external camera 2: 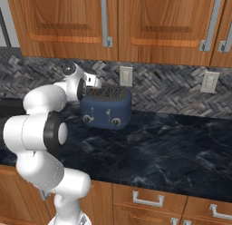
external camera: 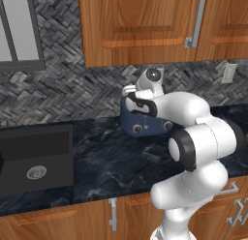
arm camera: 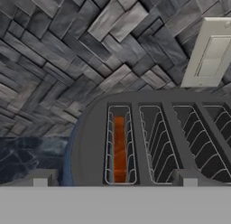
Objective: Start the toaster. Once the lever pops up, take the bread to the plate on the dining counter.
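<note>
Bread in toaster left slot, near centre of hand view; long axis runs 12–6; gripper wide open, empty.

Dark blue toaster upright by the backsplash, bread down in one slot (orange-brown edge)

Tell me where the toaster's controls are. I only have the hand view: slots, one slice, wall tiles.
Observer: The toaster has two silver knobs low on its front, which faces the robot.
Operator: Anything beside it?
Observer: A sink is set into the counter well to the toaster's left.
Operator: Overhead?
Observer: Wooden cabinets hang on the wall above it.
</note>
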Controlling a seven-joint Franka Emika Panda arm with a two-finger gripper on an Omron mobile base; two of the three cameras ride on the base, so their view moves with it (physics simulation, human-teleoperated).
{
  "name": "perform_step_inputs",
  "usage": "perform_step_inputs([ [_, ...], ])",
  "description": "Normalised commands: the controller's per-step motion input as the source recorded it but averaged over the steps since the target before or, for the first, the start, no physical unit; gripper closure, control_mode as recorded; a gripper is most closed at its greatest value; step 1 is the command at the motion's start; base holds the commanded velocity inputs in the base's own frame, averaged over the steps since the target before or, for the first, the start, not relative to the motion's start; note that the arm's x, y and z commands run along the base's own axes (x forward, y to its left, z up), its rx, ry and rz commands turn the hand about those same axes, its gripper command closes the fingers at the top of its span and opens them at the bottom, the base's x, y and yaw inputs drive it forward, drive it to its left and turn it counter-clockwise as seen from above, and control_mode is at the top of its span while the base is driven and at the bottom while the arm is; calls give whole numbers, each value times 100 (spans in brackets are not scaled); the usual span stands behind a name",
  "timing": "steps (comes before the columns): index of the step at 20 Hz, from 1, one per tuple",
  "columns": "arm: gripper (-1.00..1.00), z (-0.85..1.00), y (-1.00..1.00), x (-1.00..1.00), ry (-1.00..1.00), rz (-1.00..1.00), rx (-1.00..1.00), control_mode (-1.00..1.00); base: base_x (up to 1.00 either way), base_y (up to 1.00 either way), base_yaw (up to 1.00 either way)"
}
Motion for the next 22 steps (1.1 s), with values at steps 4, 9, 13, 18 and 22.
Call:
perform_step_inputs([
  [4, -100, -29, 0, 12, 0, 0, 0, -100, 0, 0, 0],
  [9, -100, -17, 0, 2, 0, 0, 0, -100, 0, 0, 0],
  [13, -100, -3, 0, 0, 0, 0, 0, -100, 0, 0, 0],
  [18, -100, 0, -1, 0, 0, 0, 0, -100, 0, 0, 0],
  [22, -100, 0, -5, 2, 0, 0, 0, -100, 0, 0, 0],
])
